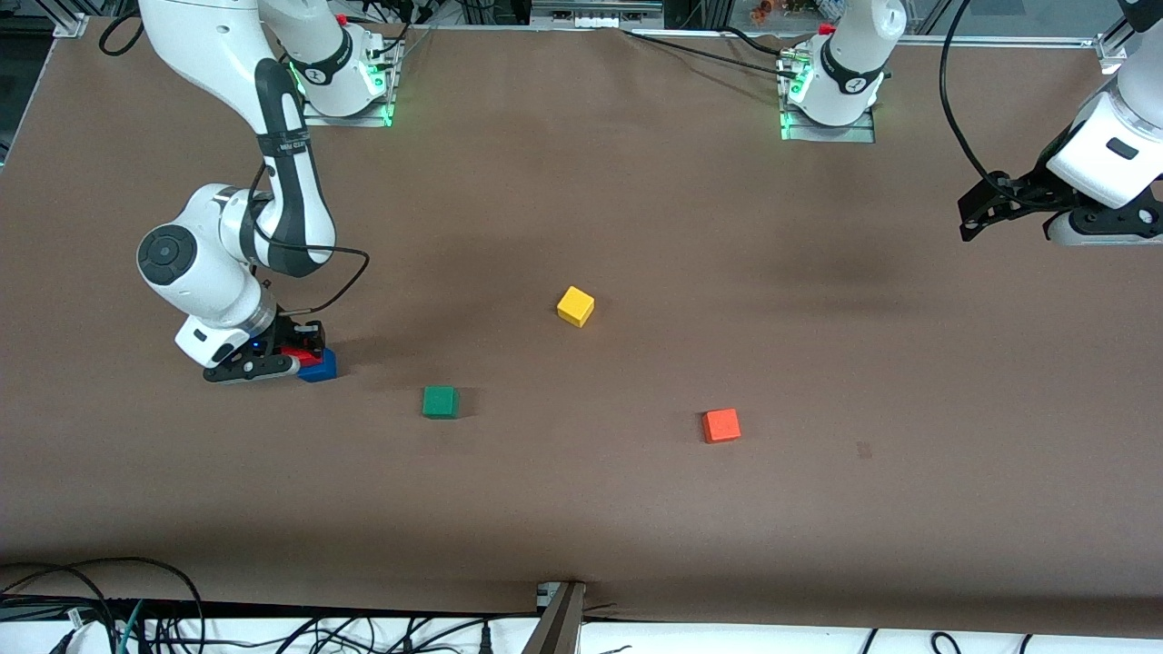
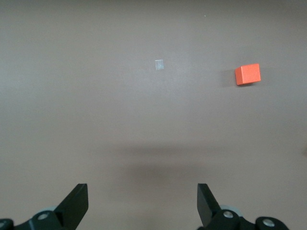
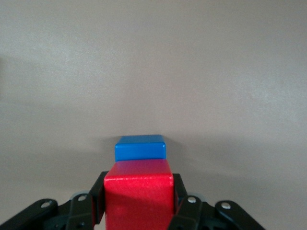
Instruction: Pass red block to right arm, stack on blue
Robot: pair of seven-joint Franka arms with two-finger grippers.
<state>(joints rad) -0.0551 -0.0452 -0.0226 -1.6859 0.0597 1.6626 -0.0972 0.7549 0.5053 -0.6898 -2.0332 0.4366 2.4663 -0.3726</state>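
Note:
My right gripper (image 1: 293,352) is shut on the red block (image 1: 301,355), low at the right arm's end of the table. The red block sits right at the top of the blue cube (image 1: 321,367) and overlaps it; I cannot tell whether they touch. In the right wrist view the red block (image 3: 138,191) fills the space between the fingers (image 3: 97,199), and the blue cube (image 3: 140,147) shows just past it. My left gripper (image 1: 977,211) is open and empty, held in the air at the left arm's end of the table; it also shows in the left wrist view (image 2: 142,201).
A yellow cube (image 1: 575,305) lies mid-table. A green cube (image 1: 441,401) and an orange cube (image 1: 721,425) lie nearer the front camera; the orange cube also shows in the left wrist view (image 2: 247,74). Cables run along the table's near edge.

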